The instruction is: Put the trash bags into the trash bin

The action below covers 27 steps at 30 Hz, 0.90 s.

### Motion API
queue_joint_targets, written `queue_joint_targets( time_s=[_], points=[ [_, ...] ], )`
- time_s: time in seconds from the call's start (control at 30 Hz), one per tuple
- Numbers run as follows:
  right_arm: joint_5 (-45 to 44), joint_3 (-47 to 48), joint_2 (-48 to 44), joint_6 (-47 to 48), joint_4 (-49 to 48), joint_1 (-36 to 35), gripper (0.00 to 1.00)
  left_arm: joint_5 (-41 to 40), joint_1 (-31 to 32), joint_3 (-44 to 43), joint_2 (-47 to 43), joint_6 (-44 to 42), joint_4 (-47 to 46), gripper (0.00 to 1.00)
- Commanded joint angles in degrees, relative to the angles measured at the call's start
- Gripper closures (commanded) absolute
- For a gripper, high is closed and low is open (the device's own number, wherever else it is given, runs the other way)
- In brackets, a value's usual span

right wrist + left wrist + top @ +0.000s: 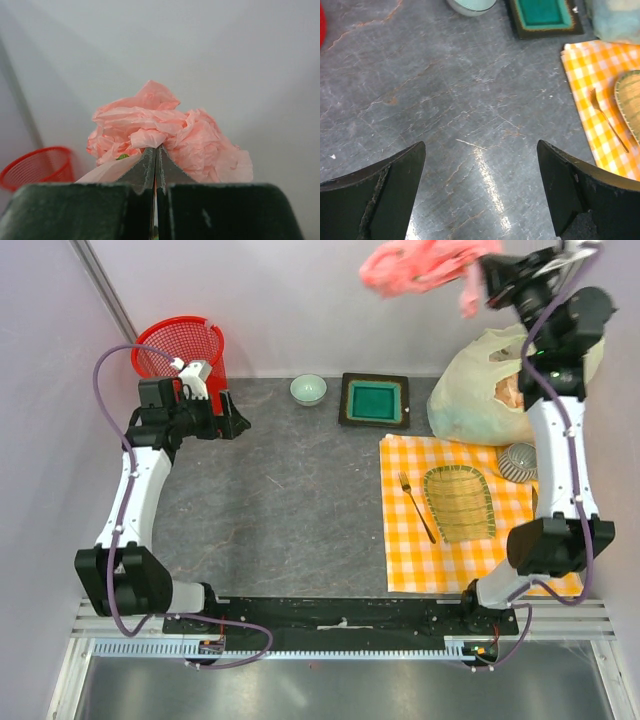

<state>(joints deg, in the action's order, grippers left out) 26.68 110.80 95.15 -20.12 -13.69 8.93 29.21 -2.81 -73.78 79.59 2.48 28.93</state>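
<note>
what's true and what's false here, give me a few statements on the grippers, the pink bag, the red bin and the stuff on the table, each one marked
1. The right gripper is shut on the pink trash bag. True.
2. The pink trash bag lies inside the red trash bin. False: it is held up in the air at the far right, while the bin stands at the far left.
3. The left gripper is open and holds nothing. True.
4. The fork lies inside the green square dish. False: it lies on the orange checked cloth.
5. The small bowl stands to the right of the green square dish. False: it stands to its left.
</note>
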Motion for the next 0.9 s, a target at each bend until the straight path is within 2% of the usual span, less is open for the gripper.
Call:
queue_joint_targets(
  time_s=[0.0,0.13,0.2,0.23,0.27,0.3,0.33,0.37,0.4,0.53,0.57,0.63,0.73,0.87],
  points=[
    [7.96,-9.53,-4.7,8.04,4.36,-10.57,1.0,8.84,-0.79,-2.69,-4.62,-1.51,1.21,0.01],
    [7.34,-21.3,-7.26,15.71,5.79,-24.0,1.0,9.54,-2.55,-0.5,-6.64,-0.99,2.89,0.01],
    [9.79,-29.92,-8.4,19.92,4.12,-28.33,1.0,9.9,-3.61,1.0,-7.95,-1.86,2.8,0.01],
    [10.23,-32.9,-8.75,26.56,4.29,-32.27,1.0,9.46,-3.69,2.57,-8.31,-3.26,2.89,0.01],
    [10.32,-38.33,-8.93,29.32,4.64,-33.79,0.91,8.76,-3.87,3.46,-8.66,-4.84,3.06,0.01],
    [11.8,-40.3,-8.32,32.39,6.64,-35.37,0.49,8.32,-3.96,4.51,-9.27,-6.16,3.67,0.01],
    [12.86,-41.71,-7.8,39.21,13.01,-35.64,0.34,8.58,-3.87,6.43,-9.45,-10.09,4.11,0.01],
    [10.79,-43.11,-6.49,40.76,16.47,-35.56,0.22,9.19,-3.96,7.41,-9.72,-12.39,4.82,0.01],
    [8.42,-43.48,-5.78,41.64,19.2,-35.47,0.02,10.41,-3.87,8.29,-9.89,-14.76,6.48,0.01],
    [7.51,-40.33,-2.7,39.82,34.74,-32.57,0.02,14.73,-3.61,15.22,-12.26,-29.07,8.52,0.01],
    [7.43,-40.23,-2.0,36.33,35.74,-32.57,0.02,14.91,-3.26,16.46,-12.18,-31.03,8.43,0.01],
    [8.57,-41.27,-1.73,34.02,35.76,-32.92,0.02,12.9,-1.94,18.48,-11.48,-35.94,8.16,0.01],
    [5.59,-42.07,-0.59,31.46,32.43,-34.68,0.02,10.52,-0.62,18.23,-7.62,-39.12,6.41,0.01],
    [2.69,-38.21,6.16,27.6,32.33,-37.14,0.02,9.11,0.0,15.69,-1.3,-44.39,6.32,0.01]
  ],
)
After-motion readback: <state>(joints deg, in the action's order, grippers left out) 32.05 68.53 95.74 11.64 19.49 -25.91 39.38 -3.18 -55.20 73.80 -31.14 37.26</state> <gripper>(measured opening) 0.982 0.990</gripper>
